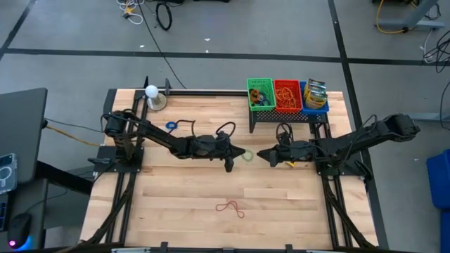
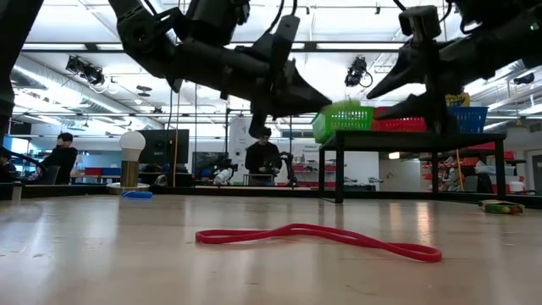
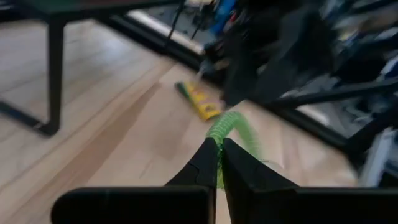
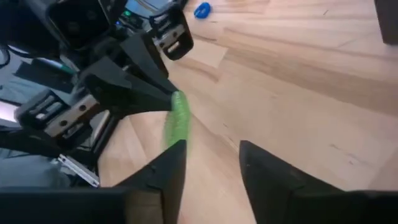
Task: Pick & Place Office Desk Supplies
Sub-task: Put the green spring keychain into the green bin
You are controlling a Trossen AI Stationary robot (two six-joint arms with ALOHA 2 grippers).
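Judging by the table, you are somewhere in the middle of the job, with a handover of one green band (image 1: pixel 247 154) in hand. The left gripper (image 1: pixel 230 163) sits mid-table with its jaws pinched tight on that band; in the left wrist view the loop (image 3: pixel 231 127) curls out from between the closed fingertips. The right gripper (image 1: pixel 265 156) faces it from just beside, and in the right wrist view its jaws stand partly open with nothing clearly between them, the green band (image 4: pixel 178 121) hanging near one fingertip. So the left arm appears to carry it alone now.

Done so far, as far as you can see: the three baskets on the black stand at the table's far edge already hold things. The green basket (image 1: pixel 260 93) has some small items, the red basket (image 1: pixel 287 96) holds a tangle of orange and red bands, and the blue basket (image 1: pixel 316 96) holds packets or a box standing up.

Left to do: a red band (image 1: pixel 230 206) lies loose on the wood toward the near edge, well apart from both arms. A blue ring (image 1: pixel 171 126) lies near the left arm. A small yellow item (image 1: pixel 290 164) shows under the right arm; you cannot tell what it is from above, though the left wrist view shows a yellow pack (image 3: pixel 198 99) flat on the wood. The green band itself is not binned yet.
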